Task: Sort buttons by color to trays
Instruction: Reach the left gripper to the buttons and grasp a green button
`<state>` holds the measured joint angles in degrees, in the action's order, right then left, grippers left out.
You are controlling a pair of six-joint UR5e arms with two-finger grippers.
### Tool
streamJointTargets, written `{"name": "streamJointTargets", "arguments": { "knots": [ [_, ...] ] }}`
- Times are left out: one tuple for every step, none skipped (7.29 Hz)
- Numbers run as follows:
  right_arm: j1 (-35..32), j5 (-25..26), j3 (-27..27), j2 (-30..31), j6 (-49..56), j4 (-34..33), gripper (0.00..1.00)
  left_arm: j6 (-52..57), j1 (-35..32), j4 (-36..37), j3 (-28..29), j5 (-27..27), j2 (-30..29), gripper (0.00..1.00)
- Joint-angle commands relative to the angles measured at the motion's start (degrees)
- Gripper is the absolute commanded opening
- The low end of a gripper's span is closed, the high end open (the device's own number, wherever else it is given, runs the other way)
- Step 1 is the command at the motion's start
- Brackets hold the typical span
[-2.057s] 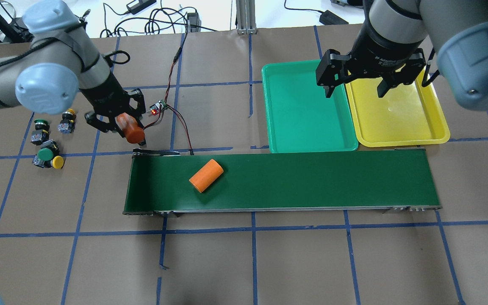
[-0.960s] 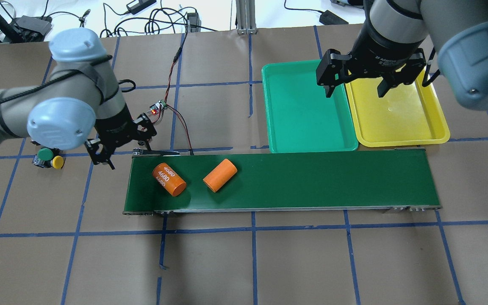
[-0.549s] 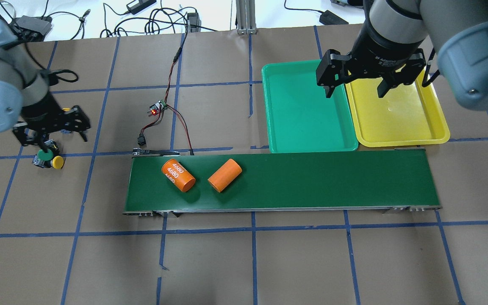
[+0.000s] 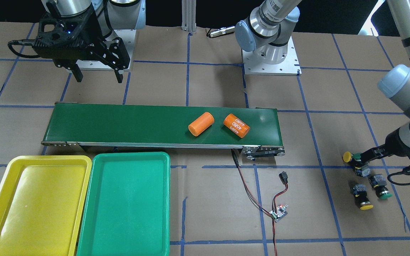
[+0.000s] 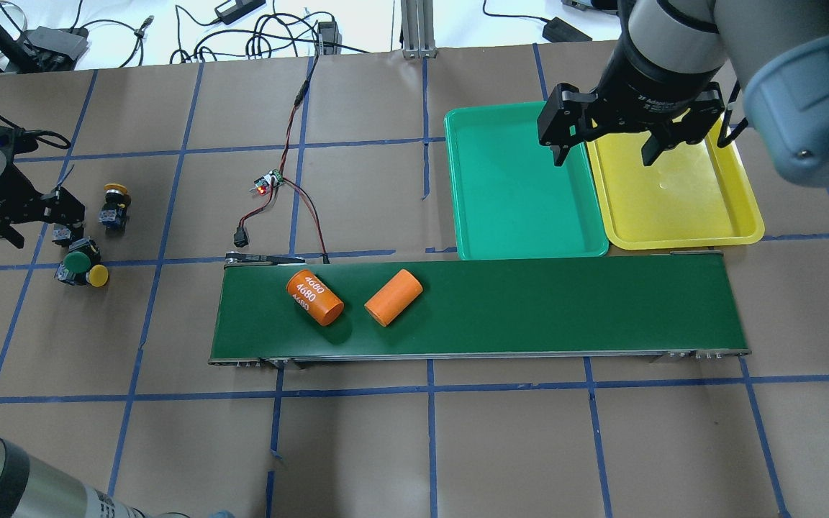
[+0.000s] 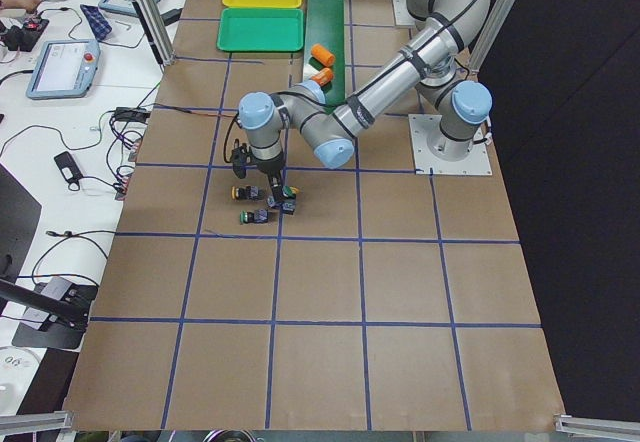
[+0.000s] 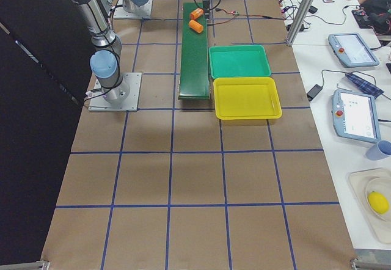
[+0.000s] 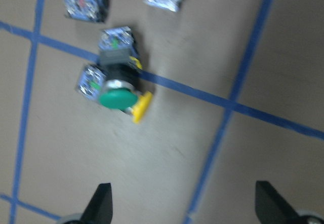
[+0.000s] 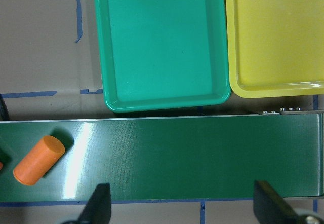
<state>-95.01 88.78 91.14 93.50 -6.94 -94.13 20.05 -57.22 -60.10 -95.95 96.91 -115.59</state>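
Note:
Several buttons lie together at the table's far left: a green-capped button (image 5: pixel 78 262) touching a yellow-capped button (image 5: pixel 99 275), and another yellow-capped button (image 5: pixel 114 208) beyond them. My left gripper (image 5: pixel 44 234) hovers open over this cluster with nothing between its fingers. In the left wrist view the green cap (image 8: pixel 117 98) sits ahead of the open fingertips (image 8: pixel 104 203). The green tray (image 5: pixel 522 180) and yellow tray (image 5: pixel 673 194) stand side by side at the back right, both holding nothing. My right gripper (image 5: pixel 605 147) hangs open above the belt.
A long dark-green conveyor belt (image 5: pixel 529 306) runs across the middle with two orange cylinders on it, one marked 4680 (image 5: pixel 314 298) and one plain (image 5: pixel 393 298). Red-black wires and a small circuit board (image 5: pixel 265 183) lie behind the belt's left end.
My left gripper let go of the orange 4680 cylinder onto the belt and swung left to the buttons. Both cylinders have drifted right along the belt. The right arm has not moved.

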Motion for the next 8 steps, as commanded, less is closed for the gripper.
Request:
{"name": "streamJointTargets", "arguments": {
  "knots": [
    [0.0,0.0,0.0,0.0,0.0,0.0,1.00,0.7,0.3,0.9,1.0,-2.1,-4.2,1.00],
    [0.0,0.0,0.0,0.0,0.0,0.0,1.00,0.7,0.3,3.1,0.6,-2.2,-4.8,1.00],
    [0.0,0.0,0.0,0.0,0.0,0.0,1.00,0.7,0.3,4.3,0.1,-2.2,-5.8,1.00],
    [0.0,0.0,0.0,0.0,0.0,0.0,1.00,0.8,0.4,4.4,0.1,-3.6,-6.6,0.97],
    [0.0,0.0,0.0,0.0,0.0,0.0,1.00,1.8,0.4,4.4,0.1,-3.8,-6.7,0.52],
    [0.0,0.0,0.0,0.0,0.0,0.0,1.00,3.5,0.4,4.4,0.2,-3.7,-6.7,0.21],
    [0.0,0.0,0.0,0.0,0.0,0.0,1.00,3.6,0.5,4.3,0.5,-3.7,-6.0,0.00],
    [0.0,0.0,0.0,0.0,0.0,0.0,1.00,3.5,0.5,4.2,0.8,-3.8,-5.0,0.00]
  ]
}}
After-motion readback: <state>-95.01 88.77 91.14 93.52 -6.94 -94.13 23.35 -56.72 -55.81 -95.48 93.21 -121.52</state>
